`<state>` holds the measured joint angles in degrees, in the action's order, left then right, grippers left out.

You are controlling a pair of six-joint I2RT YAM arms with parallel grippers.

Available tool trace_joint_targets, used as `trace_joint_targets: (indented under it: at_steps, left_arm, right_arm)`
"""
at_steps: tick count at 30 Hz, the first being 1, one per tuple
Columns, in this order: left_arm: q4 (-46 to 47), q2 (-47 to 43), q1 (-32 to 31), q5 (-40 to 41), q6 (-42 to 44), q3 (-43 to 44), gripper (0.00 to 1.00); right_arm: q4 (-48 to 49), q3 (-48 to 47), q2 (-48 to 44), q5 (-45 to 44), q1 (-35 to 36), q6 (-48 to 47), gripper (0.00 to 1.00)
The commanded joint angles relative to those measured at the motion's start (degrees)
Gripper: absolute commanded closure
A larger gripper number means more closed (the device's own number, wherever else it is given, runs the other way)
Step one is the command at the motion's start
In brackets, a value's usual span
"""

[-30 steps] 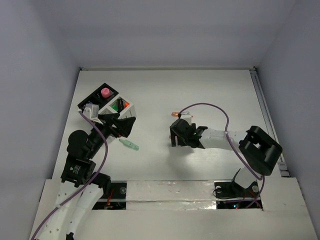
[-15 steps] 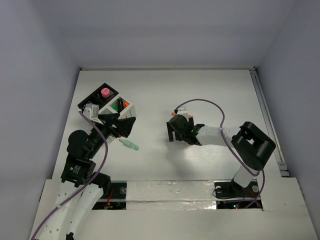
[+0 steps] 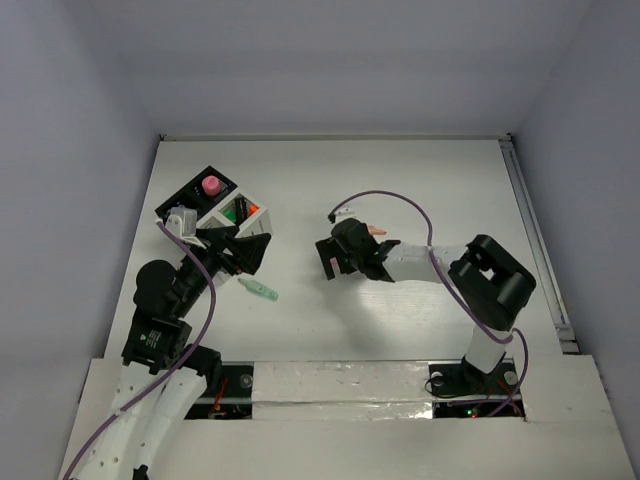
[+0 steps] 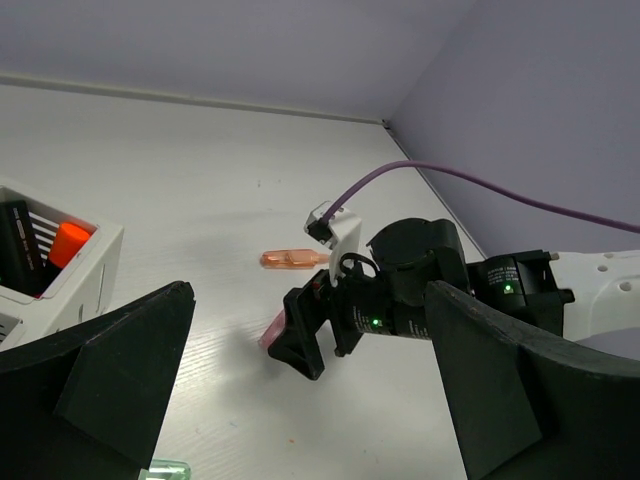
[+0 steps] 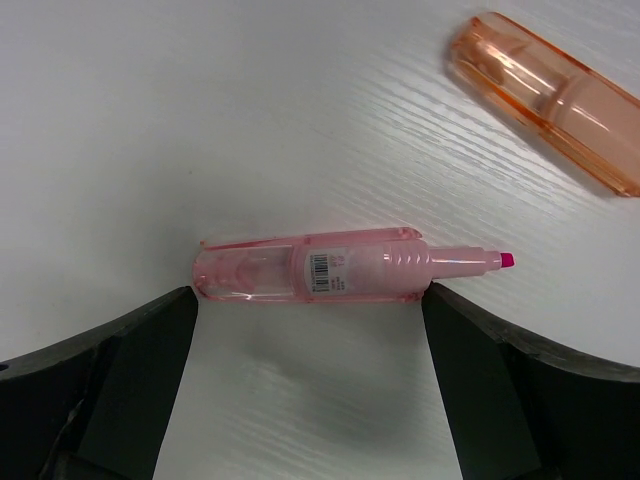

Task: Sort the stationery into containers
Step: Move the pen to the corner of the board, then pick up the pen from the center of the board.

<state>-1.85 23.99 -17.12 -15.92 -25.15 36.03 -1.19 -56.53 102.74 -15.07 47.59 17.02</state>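
Fingers (image 5: 120,380) of the right gripper (image 5: 310,295) are spread wide and hold nothing. The pink highlighter (image 5: 330,268) lies uncapped on the desk (image 3: 400,180) between them, 1 finger at each end. We cannot tell whether they touch it. The left gripper (image 3: 240,250) is also spread wide and empty, and sits just beside the white container (image 4: 85,270).

Progress, as we judge it:
1. Done: a pink-capped item (image 3: 211,185) stands in the black container (image 3: 190,183). Orange (image 4: 68,243), black (image 4: 20,240) and green (image 3: 237,212) items stand in the white container.
2. Left: 3 pieces are on the desk. These are the pink highlighter near the centre, an orange translucent piece (image 5: 550,105) at 1 o'clock from it, and a mint green marker (image 3: 260,290) at 5 o'clock from the white container.

Clearance:
1. Both containers sit at 10 o'clock on the desk, close to the left wall.
2. Bare desk lies between the right gripper and the containers, toward 9 o'clock. The left gripper sits at the far end of that path, in front of the white container.
3. The orange piece lies near the pink highlighter but apart from it.
4. A purple cable (image 4: 470,177) arcs above the right arm.
5. A rail (image 3: 540,250) runs along the desk edge at 3 o'clock, well apart from the work.
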Motion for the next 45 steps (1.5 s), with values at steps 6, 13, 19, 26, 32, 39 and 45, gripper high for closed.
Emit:
trace_joint_targets:
  at_steps: [6,13,19,26,32,39,45]
  left_arm:
    - [3.4,-0.3,0.4,-0.9,-0.1,0.5,0.01]
    - [3.3,-0.3,0.4,-1.0,0.0,0.4,0.01]
    - [3.3,-0.4,0.4,-1.0,0.1,0.5,0.01]
    - [3.7,-0.3,0.4,-1.3,0.0,0.5,0.01]
    - [4.0,-0.2,0.9,-1.5,-0.3,0.4,0.01]
    - [4.1,-0.2,1.0,-1.8,-0.4,0.3,0.01]
    - [3.9,-0.3,1.0,-1.7,-0.3,0.4,0.01]
  right_arm:
    - [5.8,-4.5,3.9,9.8,0.0,-4.4,0.0]
    - [12.5,-7.9,7.9,14.7,-1.1,-11.6,0.0]
    - [9.1,-8.3,2.5,11.7,-1.6,-9.2,0.0]
    - [6.6,-2.2,-4.7,6.1,0.7,-1.6,0.0]
    - [1.4,-4.7,-0.4,-1.2,5.3,5.6,0.01]
    - [-4.6,-9.0,5.4,-8.9,8.7,12.5,0.1]
    - [-7.0,-10.5,9.3,-14.8,9.3,16.5,0.29]
